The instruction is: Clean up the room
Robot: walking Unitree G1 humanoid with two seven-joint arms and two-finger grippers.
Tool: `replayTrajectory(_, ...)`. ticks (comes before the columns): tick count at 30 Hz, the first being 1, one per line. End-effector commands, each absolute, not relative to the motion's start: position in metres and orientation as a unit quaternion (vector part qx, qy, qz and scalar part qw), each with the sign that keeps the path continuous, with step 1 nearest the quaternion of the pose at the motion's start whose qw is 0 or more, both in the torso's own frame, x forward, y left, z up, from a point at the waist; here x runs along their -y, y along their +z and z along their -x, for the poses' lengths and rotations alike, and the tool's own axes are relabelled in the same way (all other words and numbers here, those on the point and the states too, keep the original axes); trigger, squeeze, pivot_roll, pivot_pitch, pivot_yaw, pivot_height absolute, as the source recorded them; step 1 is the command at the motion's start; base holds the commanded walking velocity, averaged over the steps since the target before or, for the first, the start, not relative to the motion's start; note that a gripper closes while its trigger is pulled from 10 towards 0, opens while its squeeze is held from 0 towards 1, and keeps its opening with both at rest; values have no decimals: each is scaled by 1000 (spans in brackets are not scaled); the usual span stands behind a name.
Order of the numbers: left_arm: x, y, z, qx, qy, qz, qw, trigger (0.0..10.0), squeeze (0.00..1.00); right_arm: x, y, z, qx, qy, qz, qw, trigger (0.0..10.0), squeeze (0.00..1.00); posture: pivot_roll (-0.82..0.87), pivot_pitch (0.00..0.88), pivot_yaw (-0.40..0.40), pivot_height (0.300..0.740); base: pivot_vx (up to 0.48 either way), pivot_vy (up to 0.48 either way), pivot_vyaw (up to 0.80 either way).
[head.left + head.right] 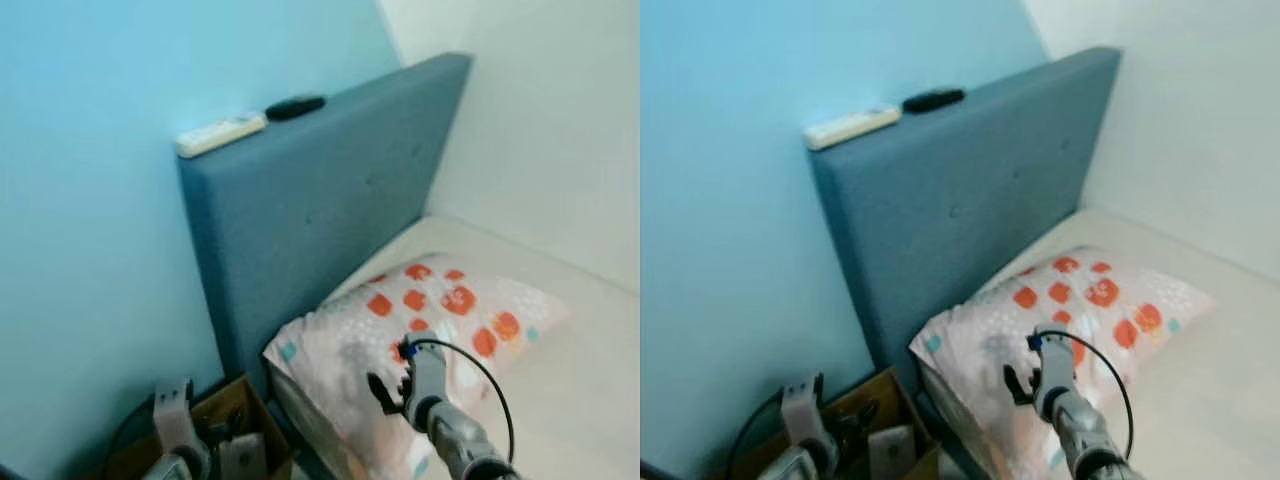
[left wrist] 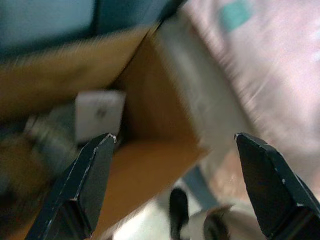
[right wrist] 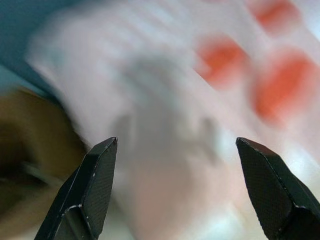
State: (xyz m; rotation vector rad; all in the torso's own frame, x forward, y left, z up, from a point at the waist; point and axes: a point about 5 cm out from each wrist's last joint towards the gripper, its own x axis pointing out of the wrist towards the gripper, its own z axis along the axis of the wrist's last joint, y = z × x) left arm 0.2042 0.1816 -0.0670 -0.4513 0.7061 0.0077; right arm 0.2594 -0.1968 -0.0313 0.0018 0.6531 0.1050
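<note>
A pillow (image 1: 440,315) with orange and teal patches lies at the head of the bed, against a blue padded headboard (image 1: 320,200). My right gripper (image 1: 395,380) hovers open just above the pillow's near corner, and its blurred wrist view looks down on the pillow (image 3: 200,100). My left gripper (image 2: 175,137) is open and empty over an open cardboard box (image 1: 245,405) on the floor beside the bed. A white item (image 2: 99,114) and dark clutter lie inside the box. On top of the headboard rest a white remote (image 1: 221,133) and a small black object (image 1: 295,106).
A light blue wall (image 1: 90,250) stands at the left and a white wall (image 1: 550,120) at the right. The bare white mattress (image 1: 570,390) stretches to the right of the pillow. The box sits in the narrow gap between the blue wall and the bed.
</note>
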Motion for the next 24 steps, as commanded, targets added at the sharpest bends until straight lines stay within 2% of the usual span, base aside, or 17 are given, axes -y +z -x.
replayTrajectory(1, -191, -76, -188, -373, 36, 213, 903, 10000, 0, 198, -44, -245, -360, 37, 5, 932, 10000, 0, 7, 0, -54, 710, 0, 0, 0)
replayTrajectory(6, -193, -82, -178, -394, 50, 207, 894, 10000, 0, 204, -52, -232, -384, 17, 11, 923, 10000, 0, 11, 0, -59, 710, 0, 0, 0)
replayTrajectory(7, -194, -86, -168, -410, 58, 198, 889, 10000, 0, 210, -60, -220, -405, 6, 12, 914, 10000, 0, 16, 0, -66, 710, -480, 0, 0)
replayTrajectory(8, -194, -86, -168, -410, 58, 198, 889, 10000, 0, 210, -60, -220, -405, 6, 12, 914, 10000, 0, 16, 0, -66, 710, -480, 0, 0)
replayTrajectory(11, -200, -97, -141, -452, 85, 179, 870, 10000, 0, 224, -84, -170, -485, -13, 30, 874, 10000, 0, 24, 0, -79, 710, -480, 0, 0)
replayTrajectory(14, -199, -99, -137, -461, 85, 174, 866, 10000, 0, 227, -90, -155, -509, -17, 41, 859, 10000, 0, 24, 0, -81, 710, -480, 0, 0)
replayTrajectory(24, -192, -100, -138, -467, 74, 165, 865, 10000, 0, 228, -93, -147, -526, -27, 54, 848, 10000, 0, 19, 0, -74, 710, -480, 0, 0)
